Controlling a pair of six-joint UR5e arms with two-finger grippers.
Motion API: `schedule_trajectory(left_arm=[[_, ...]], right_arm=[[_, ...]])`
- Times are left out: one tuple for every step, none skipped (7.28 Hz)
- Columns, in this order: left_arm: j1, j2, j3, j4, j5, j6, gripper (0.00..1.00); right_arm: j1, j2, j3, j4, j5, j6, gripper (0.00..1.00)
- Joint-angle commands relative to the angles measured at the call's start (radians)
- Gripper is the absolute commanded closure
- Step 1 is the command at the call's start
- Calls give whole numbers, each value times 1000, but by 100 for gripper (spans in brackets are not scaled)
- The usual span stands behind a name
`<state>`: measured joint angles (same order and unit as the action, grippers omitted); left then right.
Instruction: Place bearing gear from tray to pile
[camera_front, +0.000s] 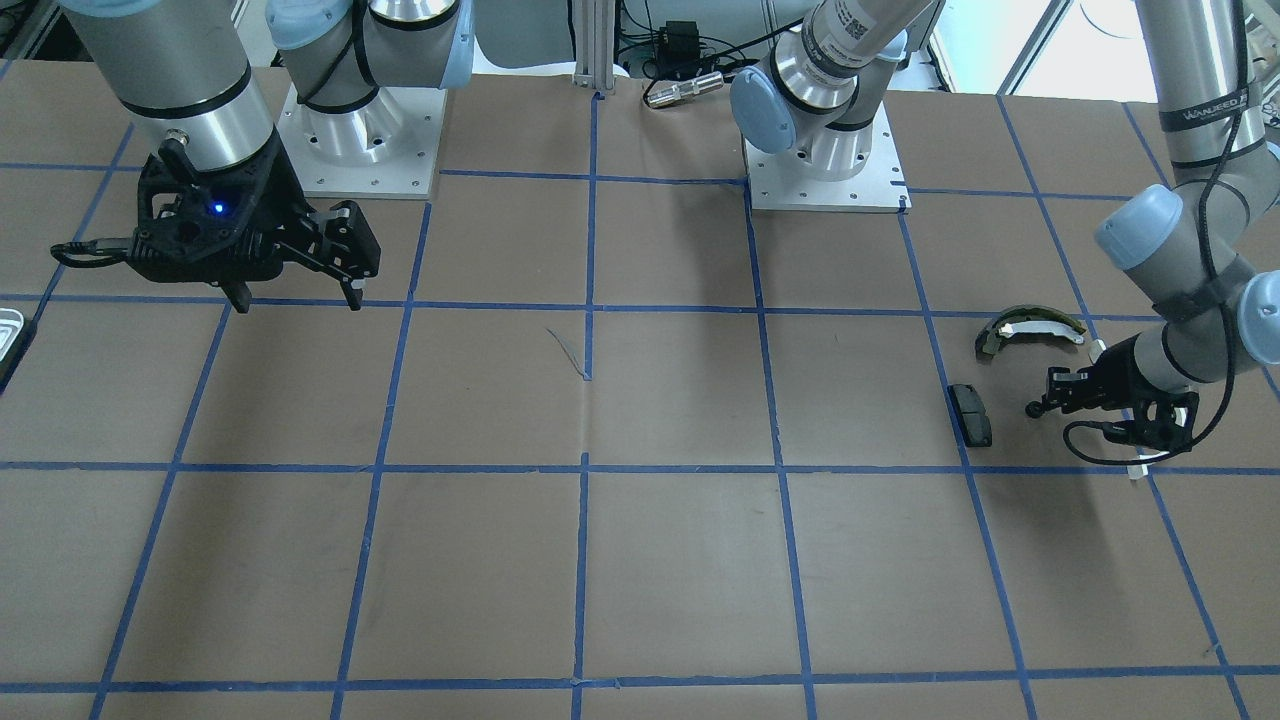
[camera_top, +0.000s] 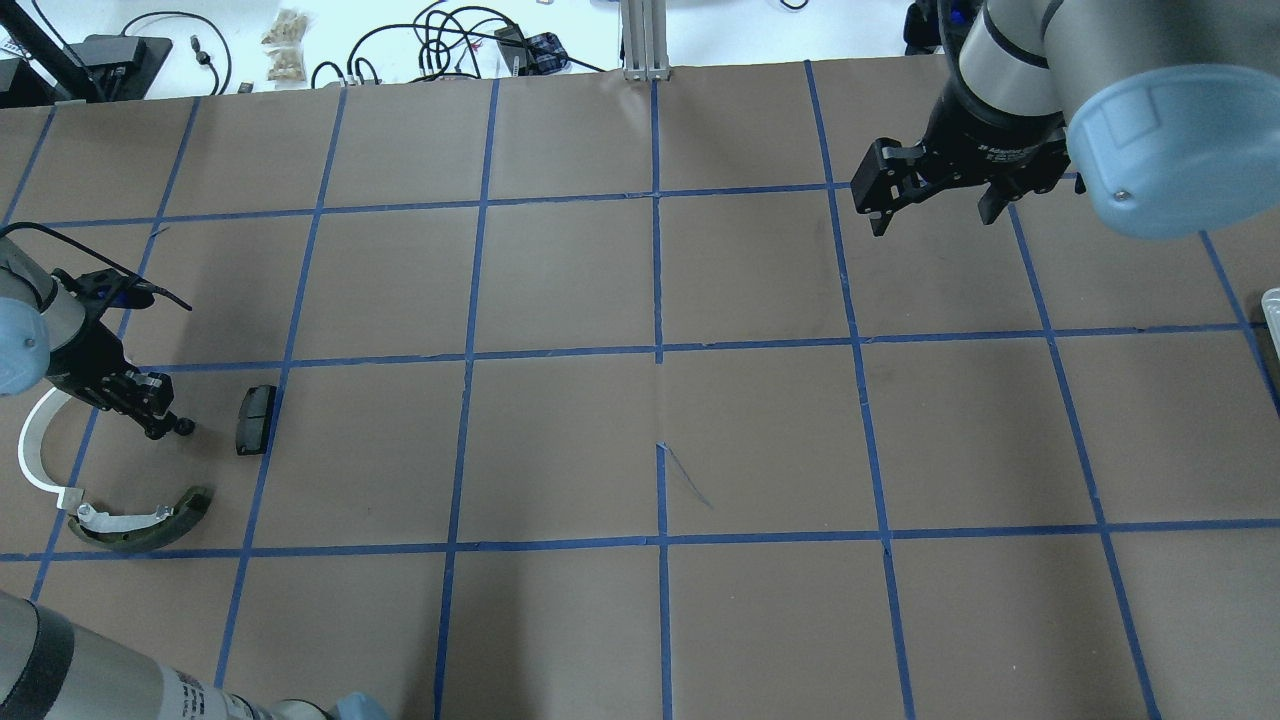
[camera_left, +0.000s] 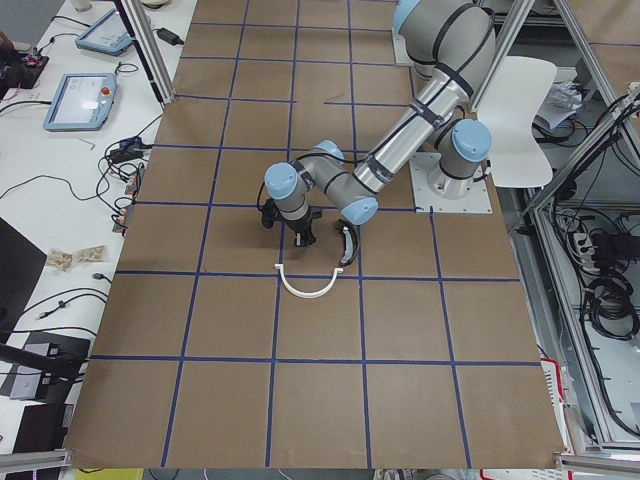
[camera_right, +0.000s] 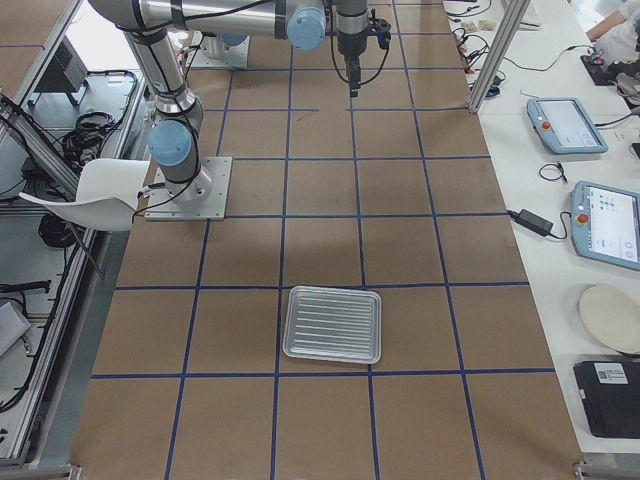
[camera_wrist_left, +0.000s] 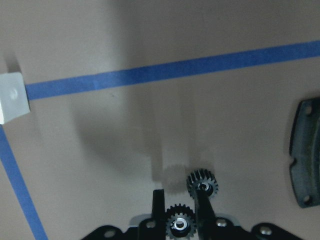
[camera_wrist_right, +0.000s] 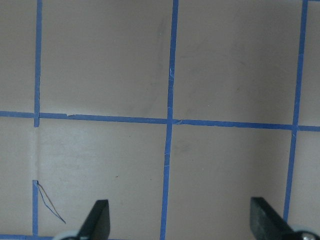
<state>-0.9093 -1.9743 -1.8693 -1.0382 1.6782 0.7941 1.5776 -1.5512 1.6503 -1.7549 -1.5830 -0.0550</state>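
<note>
My left gripper (camera_top: 168, 426) is low over the table among the pile and shut on a small black toothed bearing gear (camera_wrist_left: 180, 222). A second toothed gear stands on the paper, just beside the fingertip. The pile lies around the gripper: a black pad (camera_top: 255, 420), an olive-green brake shoe (camera_top: 140, 525) and a white half-ring arc (camera_top: 35, 450). The silvery tray (camera_right: 333, 323) holds nothing; only its corner (camera_front: 8, 330) shows in the front view. My right gripper (camera_top: 930, 210) hangs open and empty above the table, far from the pile.
Brown paper with a blue tape grid covers the table (camera_top: 660, 420). The two arm bases (camera_front: 360, 140) stand at the robot's edge. Cables and tablets lie on the side bench (camera_right: 600, 220).
</note>
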Motion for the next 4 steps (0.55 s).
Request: schedule_trajectory(left_arm=[[0,-8,6,1,-3,-1,87],[0,-8,6,1,-3,0,84],[0,-8,6,1,-3,-1,45],[0,-8,6,0,-3,-1,15]], right_arm=[[1,5,0,0,0,0,0],[1,5,0,0,-2,0,0],[-1,5,0,0,-2,0,0],[-1,6,2,0,0,0,0]])
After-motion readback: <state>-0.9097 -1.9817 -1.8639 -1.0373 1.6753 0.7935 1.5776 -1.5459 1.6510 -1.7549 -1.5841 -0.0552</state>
